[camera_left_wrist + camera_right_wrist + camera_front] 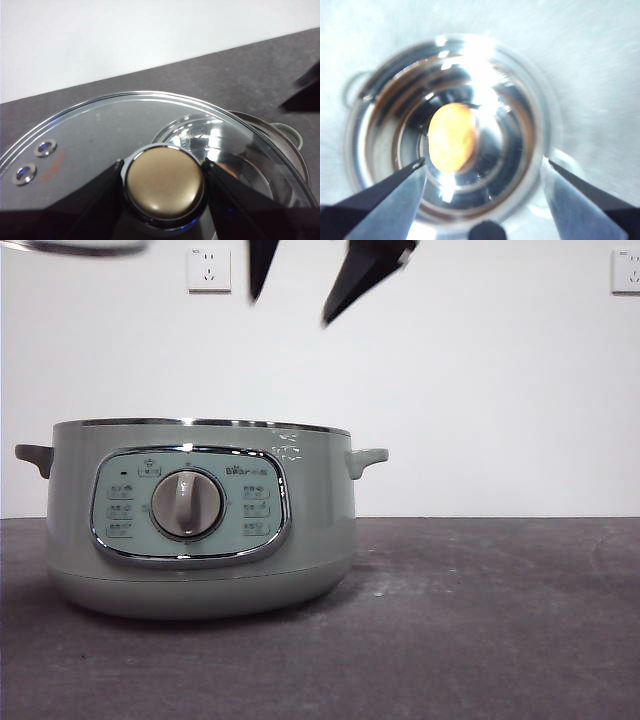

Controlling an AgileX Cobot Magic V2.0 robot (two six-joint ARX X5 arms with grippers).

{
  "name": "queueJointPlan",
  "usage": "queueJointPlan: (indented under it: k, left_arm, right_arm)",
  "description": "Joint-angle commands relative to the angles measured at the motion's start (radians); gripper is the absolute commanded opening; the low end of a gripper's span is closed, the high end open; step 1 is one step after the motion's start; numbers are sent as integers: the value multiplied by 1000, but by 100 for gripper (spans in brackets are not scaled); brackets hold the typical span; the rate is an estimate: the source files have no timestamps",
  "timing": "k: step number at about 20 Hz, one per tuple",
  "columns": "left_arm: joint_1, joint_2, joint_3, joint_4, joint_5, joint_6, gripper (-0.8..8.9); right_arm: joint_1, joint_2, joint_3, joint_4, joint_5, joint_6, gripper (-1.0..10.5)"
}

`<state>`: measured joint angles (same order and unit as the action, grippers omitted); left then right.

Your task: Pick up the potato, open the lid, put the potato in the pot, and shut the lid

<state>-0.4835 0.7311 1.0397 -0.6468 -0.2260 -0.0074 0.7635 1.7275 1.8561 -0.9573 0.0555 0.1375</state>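
While the lid (115,145) hangs lifted, the potato (452,136) lies inside the pot (200,540).
We log the left gripper (164,182) with both jaws clamped on the lid's round knob (164,186), glass held off the pot and above it; the right gripper (482,167) hovers over the open pot, jaws spread wide and empty; the potato rests on the shiny inner floor; the pot stands toward the counter's (480,620) left side, dial (187,504) facing front.

From the front the pot (200,530) wall hides the potato (451,137); only a sliver of the lid (75,247) shows, cut off at the edge above the pot, and the right gripper (300,285) above the pot is cropped to two dark tips
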Motion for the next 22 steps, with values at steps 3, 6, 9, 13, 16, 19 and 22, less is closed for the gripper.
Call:
queueJointPlan:
  k: [3, 6, 9, 13, 16, 19, 22]
  left_arm:
    - [-2, 179, 10, 181, 98, 3, -9]
    - [-2, 317, 10, 273, 163, -19, -9]
    - [-4, 426, 10, 346, 186, -34, -9]
    - [-20, 529, 10, 441, 207, -62, -9]
    - [-42, 578, 10, 489, 206, -72, -9]
    - [-47, 614, 10, 491, 205, -73, -9]
    - [-48, 626, 10, 463, 201, -75, -9]
  right_arm:
    - [-11, -164, -2, -70, 6, -8, 378]
    - [-12, -248, -2, -113, 8, -8, 378]
    - [-12, -303, -2, -158, 8, -8, 378]
    - [-12, -344, -2, -225, 88, -8, 378]
    - [-12, -354, -2, -268, 163, -6, 378]
    - [-12, -357, -2, -286, 163, -5, 378]
    - [-12, -359, -2, -286, 163, -5, 378]
